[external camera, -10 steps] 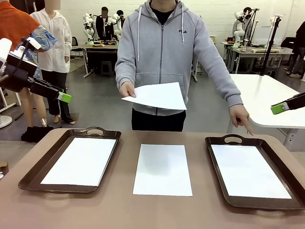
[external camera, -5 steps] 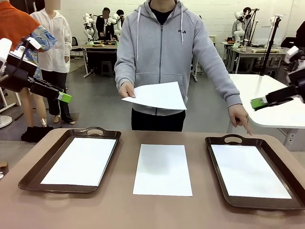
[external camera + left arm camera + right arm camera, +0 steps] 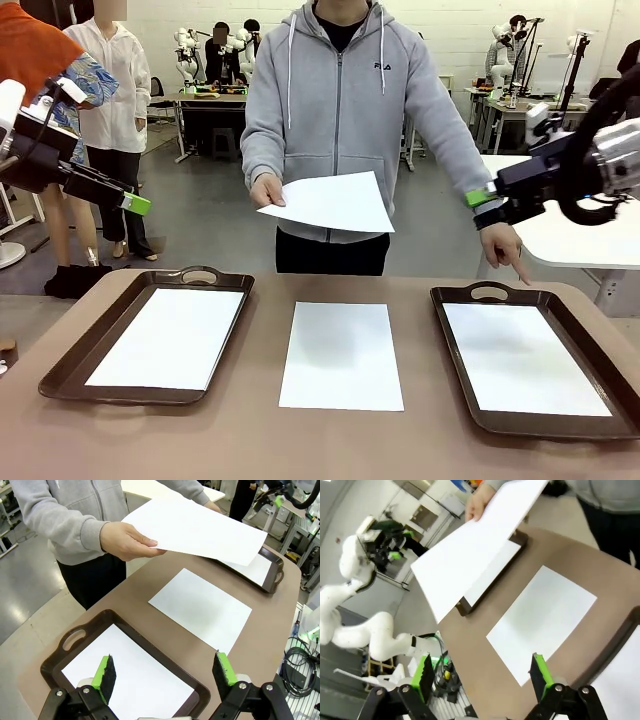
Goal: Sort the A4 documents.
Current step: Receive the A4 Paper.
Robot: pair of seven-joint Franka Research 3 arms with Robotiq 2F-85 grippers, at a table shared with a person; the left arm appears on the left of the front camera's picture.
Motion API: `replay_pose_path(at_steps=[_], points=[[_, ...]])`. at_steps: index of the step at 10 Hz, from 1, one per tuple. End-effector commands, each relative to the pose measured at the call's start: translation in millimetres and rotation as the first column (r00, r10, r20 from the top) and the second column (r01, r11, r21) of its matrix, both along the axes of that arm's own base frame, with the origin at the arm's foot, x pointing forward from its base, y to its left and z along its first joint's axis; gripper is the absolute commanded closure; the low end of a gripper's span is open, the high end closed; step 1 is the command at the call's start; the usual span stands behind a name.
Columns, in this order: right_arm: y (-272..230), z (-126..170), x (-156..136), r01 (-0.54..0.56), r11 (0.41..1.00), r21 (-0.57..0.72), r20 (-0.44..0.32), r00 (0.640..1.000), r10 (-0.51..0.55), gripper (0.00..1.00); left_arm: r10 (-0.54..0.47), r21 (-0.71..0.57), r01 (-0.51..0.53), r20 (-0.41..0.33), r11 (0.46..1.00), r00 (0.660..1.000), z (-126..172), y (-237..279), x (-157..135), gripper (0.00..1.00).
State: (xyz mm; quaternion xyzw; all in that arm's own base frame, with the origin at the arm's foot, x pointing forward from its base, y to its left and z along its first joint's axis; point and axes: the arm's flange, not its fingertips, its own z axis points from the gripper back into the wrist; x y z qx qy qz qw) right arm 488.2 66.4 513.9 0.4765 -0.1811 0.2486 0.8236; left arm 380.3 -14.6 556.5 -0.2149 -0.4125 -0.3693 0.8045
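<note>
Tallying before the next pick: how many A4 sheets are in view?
4: held sheet in the person's hand; middle sheet on the table; left sheet in the left tray; right sheet in the right tray. Stacks may hide more.

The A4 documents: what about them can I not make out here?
- The held sheet, front view: its other face is turned away.
- The sheet in the right tray, left wrist view: largely covered by the held sheet.
- The left tray, right wrist view: mostly behind the held sheet.
- Any print, or stacked sheets: too fine to tell.
</note>
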Motion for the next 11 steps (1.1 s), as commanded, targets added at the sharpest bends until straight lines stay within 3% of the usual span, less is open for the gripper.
replay_pose_path(at_steps=[1, 3, 7, 11], points=[[18.4, -7.0, 37.7, -0.006, 1.0, -0.008, -0.138, 0.99, 0.004, 0.0, -0.005, -0.013, 0.005, 0.003, 1.0, 1.0, -0.5, 0.5, -0.5, 0.0], [40.4, -20.0, 54.8, 0.006, 1.0, 0.012, -0.216, 0.976, -0.003, 0.0, -0.005, -0.013, 0.005, 0.003, 1.0, 1.0, -0.5, 0.5, -0.5, 0.0], [74.2, -22.7, 72.8, 0.049, 0.982, 0.181, -0.316, 0.949, 0.011, 0.0, -0.005, -0.013, 0.005, 0.003, 1.0, 1.0, -0.5, 0.5, -0.5, 0.0], [108.2, -45.9, 96.0, 0.092, 0.977, 0.193, -0.395, 0.919, -0.009, 0.0, -0.005, -0.013, 0.005, 0.003, 1.0, 1.0, -0.5, 0.5, -0.5, 0.0]])
